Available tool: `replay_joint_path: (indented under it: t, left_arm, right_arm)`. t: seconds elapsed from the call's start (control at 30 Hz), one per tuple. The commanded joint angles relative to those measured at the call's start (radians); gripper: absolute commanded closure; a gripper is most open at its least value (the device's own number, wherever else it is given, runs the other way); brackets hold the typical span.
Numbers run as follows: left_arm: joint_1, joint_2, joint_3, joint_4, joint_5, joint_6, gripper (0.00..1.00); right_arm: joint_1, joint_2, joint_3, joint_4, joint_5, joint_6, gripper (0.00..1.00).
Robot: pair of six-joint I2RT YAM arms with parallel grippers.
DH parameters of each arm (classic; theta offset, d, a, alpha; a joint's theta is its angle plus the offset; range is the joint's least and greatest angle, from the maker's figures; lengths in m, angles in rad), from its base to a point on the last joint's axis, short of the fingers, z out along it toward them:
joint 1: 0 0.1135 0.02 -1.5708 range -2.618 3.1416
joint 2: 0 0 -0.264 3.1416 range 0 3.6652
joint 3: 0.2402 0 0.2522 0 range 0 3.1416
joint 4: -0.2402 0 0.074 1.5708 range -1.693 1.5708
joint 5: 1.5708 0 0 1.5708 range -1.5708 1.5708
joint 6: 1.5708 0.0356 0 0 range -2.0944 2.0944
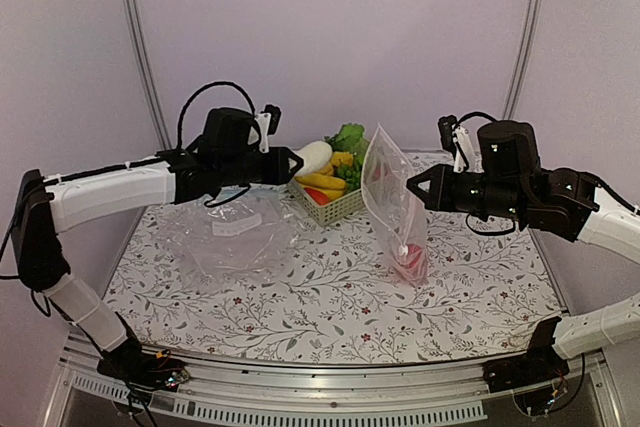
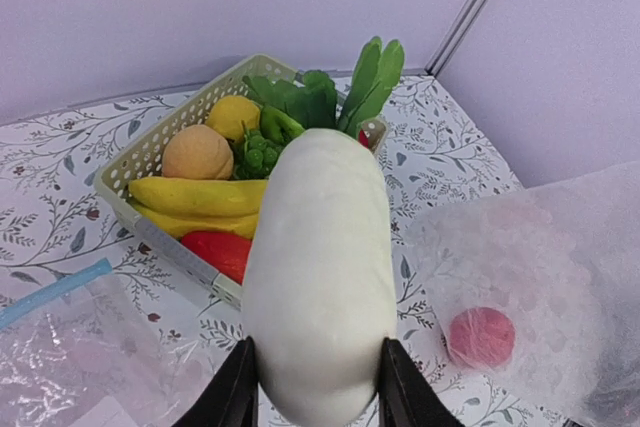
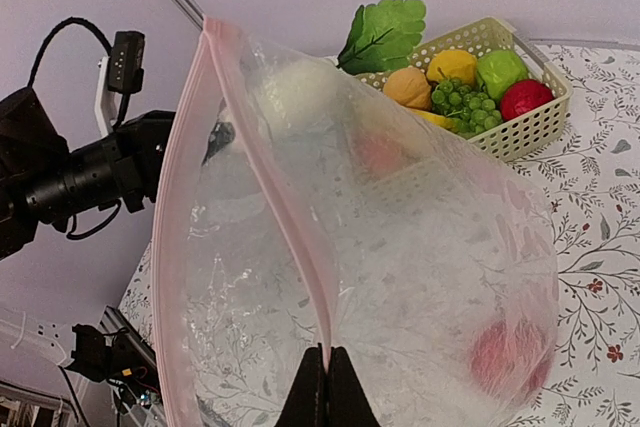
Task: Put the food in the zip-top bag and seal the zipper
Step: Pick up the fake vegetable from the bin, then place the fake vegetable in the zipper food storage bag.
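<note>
Left claw (image 2: 318, 387) part-open, gripping white oblong piece (image 2: 320, 267) by its near end, long axis pointing straight ahead | right claw (image 3: 327, 387) pinched shut on zipper (image 3: 270, 187), hanging zip-top bag (image 3: 400, 277) upright | bag's open mouth lies to left claw's right

Both arms I'm driving look like twins. The left arm (image 1: 110, 192) and right arm (image 1: 610, 232) have chunky white shells on the long links and matte black housings at the joints and wrists. A thin black cable (image 1: 200, 97) curls off the left wrist, beside a small white bracket (image 1: 263, 129). Tiny green lights (image 1: 510, 209) dot the right wrist housing. The left fingers (image 2: 235, 397) and right fingers (image 3: 303, 397) are plain black, tapering to slim tips. The bases (image 1: 140, 362) are black too.
</note>
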Motion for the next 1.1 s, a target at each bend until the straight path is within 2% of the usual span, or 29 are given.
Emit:
replay_joint_path:
  t: [0.0, 0.23, 0.47, 0.67, 0.93, 1.07]
  left_arm:
    - [-0.056, -0.145, -0.112, 0.041, -0.045, -0.021, 0.78]
    - [-0.105, -0.353, -0.23, 0.014, -0.012, -0.049, 0.78]
    - [-0.175, -0.494, -0.231, -0.122, 0.006, -0.093, 0.78]
    - [-0.225, -0.542, -0.167, -0.251, 0.074, -0.123, 0.78]
    - [-0.282, -0.538, -0.121, -0.249, 0.148, -0.126, 0.79]
    - [-0.301, -0.549, -0.142, -0.155, 0.207, -0.1, 0.79]
  right_arm:
    - [-0.005, 0.003, 0.01, 0.001, 0.0, -0.02, 1.0]
    - [-0.005, 0.023, 0.011, -0.001, 0.003, -0.022, 1.0]
    - [-0.006, 0.042, 0.018, -0.001, -0.007, -0.026, 1.0]
    - [-0.006, 0.053, 0.034, -0.017, 0.003, -0.044, 1.0]
    - [-0.006, 0.064, 0.04, -0.024, 0.004, -0.051, 1.0]
    - [-0.006, 0.064, 0.039, -0.032, 0.005, -0.053, 1.0]
